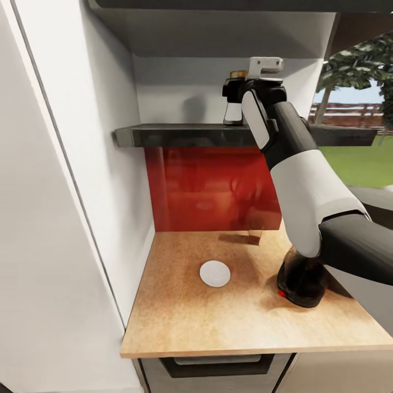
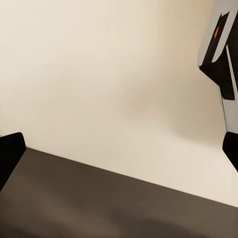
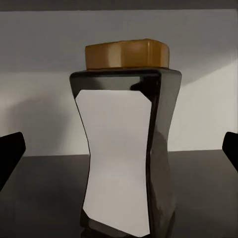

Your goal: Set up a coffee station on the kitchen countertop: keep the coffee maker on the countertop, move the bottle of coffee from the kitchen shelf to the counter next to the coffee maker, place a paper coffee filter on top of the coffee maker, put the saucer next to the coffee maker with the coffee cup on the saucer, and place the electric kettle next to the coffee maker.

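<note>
Facing coffee bottle [image 3: 124, 144] on shelf [image 1: 180, 135], right hand [image 3: 119, 153] open.

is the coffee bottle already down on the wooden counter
No, the bottle of coffee stands upright on the dark shelf, with the right gripper open in front of it.

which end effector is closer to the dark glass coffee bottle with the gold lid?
Right. The right end effector is up at the dark shelf, its fingers open on either side of the dark glass coffee bottle with the gold lid. The left end effector faces a beige wall, no bottle ahead.
</note>
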Robot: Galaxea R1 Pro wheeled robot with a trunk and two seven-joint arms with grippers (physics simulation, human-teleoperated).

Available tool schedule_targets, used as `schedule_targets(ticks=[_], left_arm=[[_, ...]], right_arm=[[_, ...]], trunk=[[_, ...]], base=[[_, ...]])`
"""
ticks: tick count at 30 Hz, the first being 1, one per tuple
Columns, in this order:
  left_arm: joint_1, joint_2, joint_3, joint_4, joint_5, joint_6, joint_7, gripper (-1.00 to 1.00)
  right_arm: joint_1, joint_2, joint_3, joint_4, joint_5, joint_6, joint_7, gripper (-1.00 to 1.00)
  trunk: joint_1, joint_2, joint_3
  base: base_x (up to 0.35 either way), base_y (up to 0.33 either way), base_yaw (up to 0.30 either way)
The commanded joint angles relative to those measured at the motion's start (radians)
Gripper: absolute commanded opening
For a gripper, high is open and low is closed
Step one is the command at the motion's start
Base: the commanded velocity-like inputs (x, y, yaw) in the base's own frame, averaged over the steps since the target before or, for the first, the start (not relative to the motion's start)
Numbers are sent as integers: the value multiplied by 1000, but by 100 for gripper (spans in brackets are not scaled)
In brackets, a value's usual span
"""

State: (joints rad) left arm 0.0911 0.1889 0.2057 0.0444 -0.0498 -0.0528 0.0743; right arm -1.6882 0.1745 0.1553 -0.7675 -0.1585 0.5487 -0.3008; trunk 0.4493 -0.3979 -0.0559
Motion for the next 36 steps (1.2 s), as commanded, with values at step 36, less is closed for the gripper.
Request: schedule_targets(ticks=[36], left_arm=[[-1,0,6,3,-5,-6,2,100]], right_arm=[[1,0,1,19,-9,1,-8,100]], trunk=[[1,-2,-2]], base=[[61,0,0]])
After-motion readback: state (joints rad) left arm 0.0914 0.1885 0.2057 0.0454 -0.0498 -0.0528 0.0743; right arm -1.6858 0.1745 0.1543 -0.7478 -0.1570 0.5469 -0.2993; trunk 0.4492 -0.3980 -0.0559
